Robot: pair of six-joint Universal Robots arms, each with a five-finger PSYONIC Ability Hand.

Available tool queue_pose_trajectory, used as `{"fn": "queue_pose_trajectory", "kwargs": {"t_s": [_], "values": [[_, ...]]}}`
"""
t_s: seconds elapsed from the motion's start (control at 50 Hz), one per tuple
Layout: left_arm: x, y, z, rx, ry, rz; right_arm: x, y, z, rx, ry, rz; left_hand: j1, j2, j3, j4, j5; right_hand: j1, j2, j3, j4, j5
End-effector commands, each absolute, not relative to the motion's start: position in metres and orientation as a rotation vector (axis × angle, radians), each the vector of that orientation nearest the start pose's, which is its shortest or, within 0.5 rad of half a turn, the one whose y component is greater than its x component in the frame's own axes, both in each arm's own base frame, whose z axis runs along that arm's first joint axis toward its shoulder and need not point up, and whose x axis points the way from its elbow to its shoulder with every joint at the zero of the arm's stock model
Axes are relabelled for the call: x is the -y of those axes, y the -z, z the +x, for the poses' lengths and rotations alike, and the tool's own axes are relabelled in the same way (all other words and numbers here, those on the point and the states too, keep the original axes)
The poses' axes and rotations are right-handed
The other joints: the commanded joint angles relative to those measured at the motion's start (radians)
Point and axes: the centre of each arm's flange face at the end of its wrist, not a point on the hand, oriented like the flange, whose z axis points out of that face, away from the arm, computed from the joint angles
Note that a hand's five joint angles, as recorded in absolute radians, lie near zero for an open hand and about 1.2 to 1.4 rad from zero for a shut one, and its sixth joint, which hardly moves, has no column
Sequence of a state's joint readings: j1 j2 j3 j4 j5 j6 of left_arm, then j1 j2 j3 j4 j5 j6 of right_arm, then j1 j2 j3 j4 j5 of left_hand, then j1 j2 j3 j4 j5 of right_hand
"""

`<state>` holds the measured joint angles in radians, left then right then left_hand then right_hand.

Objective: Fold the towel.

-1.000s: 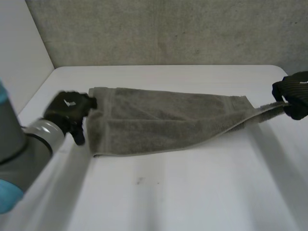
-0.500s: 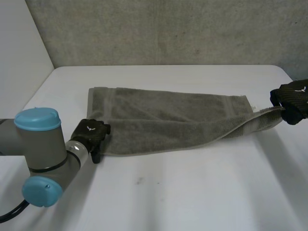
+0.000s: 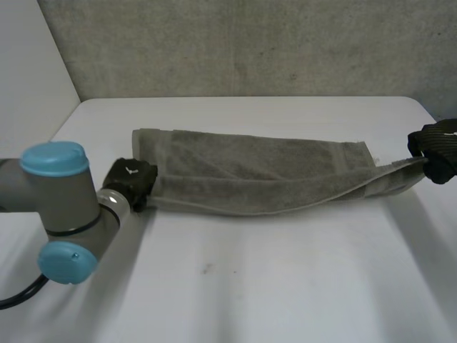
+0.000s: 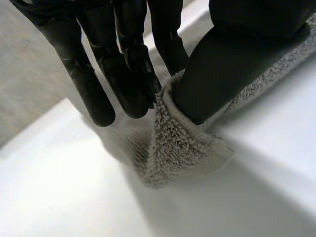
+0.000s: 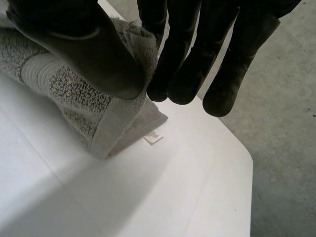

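A grey towel (image 3: 250, 171) lies stretched across the white table (image 3: 285, 286), folded lengthwise. My left hand (image 3: 131, 183) is at the towel's near left corner. In the left wrist view the thumb and fingers (image 4: 128, 69) pinch that corner of the towel (image 4: 182, 148). My right hand (image 3: 437, 150) holds the near right corner, lifted well above the table at the right edge. In the right wrist view its thumb (image 5: 94, 54) presses the towel's hem (image 5: 113, 118) against the fingers.
A grey wall (image 3: 250, 43) runs behind the table. A white side panel (image 3: 28, 86) stands at the left. The table's right edge (image 3: 428, 114) is close to my right hand. Bare tabletop stretches in front of the towel.
My left hand has come in to the towel's near left corner and closed on it, lifting the near edge slightly. My right hand has kept its grip and shifted a little to the right.
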<state>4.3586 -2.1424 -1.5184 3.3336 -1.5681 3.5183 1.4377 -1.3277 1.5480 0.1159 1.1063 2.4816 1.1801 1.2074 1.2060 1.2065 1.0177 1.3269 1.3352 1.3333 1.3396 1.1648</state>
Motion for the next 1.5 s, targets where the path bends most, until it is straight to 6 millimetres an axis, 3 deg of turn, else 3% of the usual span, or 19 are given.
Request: {"fn": "queue_pose_trajectory", "kwargs": {"t_s": [0.02, 0.12, 0.22, 0.28, 0.32, 0.38, 0.5, 0.56, 0.6, 0.64, 0.66, 0.7, 0.72, 0.8, 0.82, 0.92, 1.08, 1.3, 1.5], "values": [[0.293, -0.182, -0.231, -2.313, 1.879, 0.847, 0.334, -0.236, 0.120, -2.403, 1.889, -1.070, 0.216, 0.189, 0.190, 0.190, 0.204, 0.069, 0.061, 0.063, 0.057, 0.057], [0.261, -0.205, -0.218, -2.277, 1.809, 0.926, 0.318, -0.231, 0.109, -2.498, 1.738, -1.162, 0.216, 0.189, 0.190, 0.190, 0.204, 0.069, 0.061, 0.063, 0.057, 0.057], [0.216, -0.230, -0.203, -2.201, 1.717, 1.048, 0.287, -0.232, 0.094, -2.600, 1.521, -1.393, 0.216, 0.189, 0.190, 0.190, 0.204, 0.069, 0.061, 0.063, 0.057, 0.057], [0.205, -0.236, -0.200, -2.173, 1.711, 1.070, 0.281, -0.233, 0.089, -2.617, 1.481, -1.412, 0.216, 0.189, 0.190, 0.190, 0.204, 0.069, 0.061, 0.063, 0.057, 0.057], [0.187, -0.251, -0.194, -2.111, 1.709, 1.106, 0.273, -0.240, 0.080, -2.610, 1.466, -1.404, 0.216, 0.189, 0.190, 0.190, 0.204, 0.069, 0.061, 0.063, 0.057, 0.057], [0.178, -0.261, -0.189, -2.055, 1.711, 1.120, 0.267, -0.251, 0.079, -2.558, 1.506, -1.411, 0.216, 0.189, 0.190, 0.190, 0.204, 0.069, 0.061, 0.063, 0.057, 0.057], [0.181, -0.264, -0.186, -2.027, 1.701, 1.119, 0.265, -0.259, 0.083, -2.473, 1.552, -1.419, 0.216, 0.189, 0.190, 0.190, 0.204, 0.069, 0.061, 0.063, 0.057, 0.057], [0.189, -0.260, -0.189, -2.039, 1.702, 1.133, 0.267, -0.258, 0.084, -2.458, 1.556, -1.415, 0.216, 0.189, 0.190, 0.190, 0.204, 0.069, 0.061, 0.063, 0.057, 0.057], [0.198, -0.249, -0.192, -2.067, 1.680, 1.161, 0.268, -0.256, 0.085, -2.454, 1.549, -1.414, 0.216, 0.189, 0.190, 0.190, 0.204, 0.069, 0.061, 0.063, 0.057, 0.057], [0.222, -0.229, -0.202, -2.096, 1.663, 1.198, 0.277, -0.246, 0.087, -2.446, 1.501, -1.408, 0.216, 0.189, 0.190, 0.190, 0.204, 0.069, 0.061, 0.063, 0.057, 0.057], [0.222, -0.229, -0.202, -2.096, 1.663, 1.199, 0.277, -0.246, 0.087, -2.446, 1.500, -1.408, 0.216, 0.189, 0.190, 0.190, 0.204, 0.069, 0.061, 0.063, 0.057, 0.057], [0.242, -0.213, -0.211, -2.104, 1.650, 1.228, 0.293, -0.230, 0.094, -2.446, 1.438, -1.399, 0.216, 0.189, 0.190, 0.190, 0.204, 0.069, 0.061, 0.063, 0.057, 0.057], [0.242, -0.213, -0.212, -2.104, 1.650, 1.228, 0.293, -0.229, 0.095, -2.446, 1.438, -1.399, 0.216, 0.189, 0.190, 0.190, 0.204, 0.069, 0.061, 0.063, 0.057, 0.057], [0.278, -0.188, -0.222, -2.149, 1.609, 1.232, 0.318, -0.215, 0.108, -2.507, 1.447, -1.411, 0.216, 0.189, 0.190, 0.190, 0.204, 0.069, 0.061, 0.063, 0.057, 0.057], [0.278, -0.188, -0.222, -2.149, 1.608, 1.232, 0.318, -0.215, 0.108, -2.507, 1.447, -1.411, 0.216, 0.189, 0.190, 0.190, 0.204, 0.069, 0.061, 0.063, 0.057, 0.057], [0.318, -0.170, -0.235, -2.161, 1.629, 1.215, 0.350, -0.190, 0.120, -2.522, 1.505, -1.389, 0.216, 0.189, 0.190, 0.190, 0.204, 0.069, 0.061, 0.063, 0.057, 0.057], [0.358, -0.160, -0.250, -2.170, 1.715, 1.145, 0.382, -0.176, 0.145, -2.478, 1.682, -1.296, 0.216, 0.189, 0.190, 0.190, 0.204, 0.069, 0.061, 0.063, 0.057, 0.057], [0.394, -0.146, -0.267, -2.113, 1.786, 1.129, 0.413, -0.159, 0.167, -2.489, 1.843, -1.314, 0.216, 0.189, 0.190, 0.190, 0.204, 0.069, 0.061, 0.063, 0.057, 0.057], [0.407, -0.134, -0.269, -2.101, 1.775, 1.084, 0.430, -0.148, 0.172, -2.515, 1.881, -1.312, 0.216, 0.189, 0.190, 0.190, 0.204, 0.069, 0.061, 0.063, 0.057, 0.057]]}}
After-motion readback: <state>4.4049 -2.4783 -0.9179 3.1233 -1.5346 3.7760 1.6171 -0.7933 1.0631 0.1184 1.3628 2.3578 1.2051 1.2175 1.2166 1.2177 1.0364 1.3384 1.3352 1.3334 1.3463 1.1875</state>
